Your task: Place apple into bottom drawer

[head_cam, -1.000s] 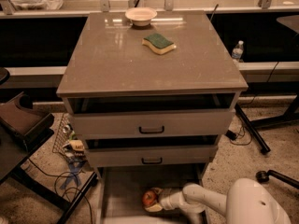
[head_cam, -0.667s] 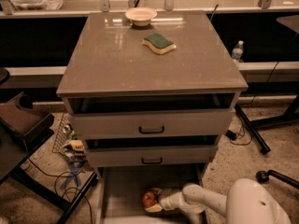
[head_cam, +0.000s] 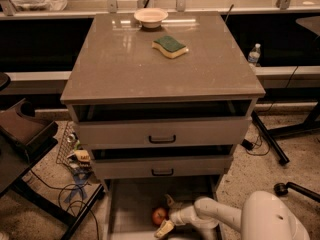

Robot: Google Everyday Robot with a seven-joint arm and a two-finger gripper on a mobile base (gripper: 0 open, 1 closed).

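Observation:
The apple (head_cam: pixel 159 215), red-orange, lies on the grey floor of the pulled-out bottom drawer (head_cam: pixel 132 206), below the cabinet's two upper drawer fronts. My gripper (head_cam: pixel 166 215) reaches into the drawer from the right on the white arm (head_cam: pixel 215 211). Its fingers are spread, one above and one below the apple's right side, with a gap to the apple. The apple rests on the drawer floor.
The two upper drawers (head_cam: pixel 162 134) stand slightly open above the arm. On the cabinet top (head_cam: pixel 115 69) are a green-yellow sponge (head_cam: pixel 170 46) and a white bowl (head_cam: pixel 150 17). A chair (head_cam: pixel 25 129) and cables (head_cam: pixel 75 181) lie to the left, a water bottle (head_cam: pixel 254 54) to the right.
The gripper's fingers have spread apart from the apple. The apple stays in the same spot on the drawer floor.

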